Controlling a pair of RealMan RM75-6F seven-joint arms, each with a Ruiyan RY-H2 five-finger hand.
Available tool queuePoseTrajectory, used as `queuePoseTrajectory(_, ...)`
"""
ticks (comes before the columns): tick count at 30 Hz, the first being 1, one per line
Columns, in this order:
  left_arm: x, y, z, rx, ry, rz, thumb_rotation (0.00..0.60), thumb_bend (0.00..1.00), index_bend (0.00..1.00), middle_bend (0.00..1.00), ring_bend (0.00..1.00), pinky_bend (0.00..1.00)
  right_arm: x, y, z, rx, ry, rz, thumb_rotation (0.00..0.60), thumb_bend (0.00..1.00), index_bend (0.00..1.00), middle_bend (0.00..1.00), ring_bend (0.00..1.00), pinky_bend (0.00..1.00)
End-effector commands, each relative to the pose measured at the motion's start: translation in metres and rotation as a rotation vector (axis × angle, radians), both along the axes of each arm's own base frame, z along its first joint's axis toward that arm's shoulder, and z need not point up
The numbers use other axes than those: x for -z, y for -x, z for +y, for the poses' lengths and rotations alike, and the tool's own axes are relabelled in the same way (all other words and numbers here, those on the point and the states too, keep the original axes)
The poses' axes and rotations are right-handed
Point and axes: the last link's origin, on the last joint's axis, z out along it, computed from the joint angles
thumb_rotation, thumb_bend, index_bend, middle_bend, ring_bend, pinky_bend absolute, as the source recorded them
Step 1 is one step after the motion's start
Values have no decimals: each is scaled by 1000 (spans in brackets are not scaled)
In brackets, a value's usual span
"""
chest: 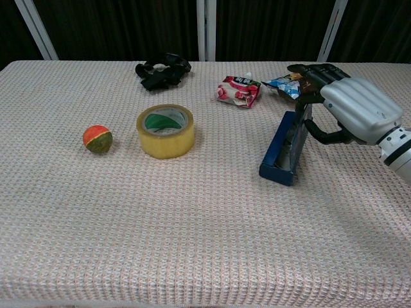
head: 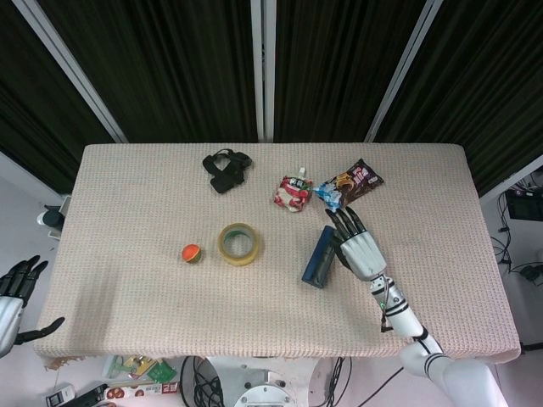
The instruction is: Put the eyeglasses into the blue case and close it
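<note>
My left hand (head: pixel 12 297) off table's near-left corner, fingers spread, holding nothing. Orange-green ball (chest: pixel 97 138), then tape roll (chest: pixel 166 131) on table (chest: pixel 192 244). My right hand (chest: pixel 347 110) presses blue case (chest: pixel 283 151) from right; case tipped on edge, nearly closed, eyeglasses faintly visible inside. Beyond: red pouch (chest: pixel 238 90), snack bag (chest: pixel 292 84), black strap (chest: pixel 162 69).

No text, brand, number or sign can be read here. The red-and-white pouch (chest: pixel 239 89) and the blue-and-brown snack packet (chest: pixel 292 83) at the far side of the counter (chest: pixel 192 244) both carry printing, but in both views it is too small and blurred to make out. The yellow tape roll (chest: pixel 166 130), the orange-and-green ball (chest: pixel 97 138) and the blue case (chest: pixel 283 149) show no lettering.
</note>
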Motion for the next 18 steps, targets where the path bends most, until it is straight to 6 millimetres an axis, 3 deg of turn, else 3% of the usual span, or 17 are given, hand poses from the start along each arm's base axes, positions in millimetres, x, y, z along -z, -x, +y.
queuePoseTrajectory(1,-1,1,-1,-2,-2,0,472,127,37,32,57,193,1,-7,-1,-22,5,-30,600,301,0,0,0,0)
queuePoseTrajectory(12,-3,2,-3,-6,-7,-1,473,127,36,32,57,194,-4,-18,-6,-57,43,-73,600,202,0,0,0,0)
queuePoseTrajectory(18,-5,-1,-2,6,-20,0,470,127,36,32,57,194,-51,-2,-2,-87,169,-119,600,177,0,0,0,0)
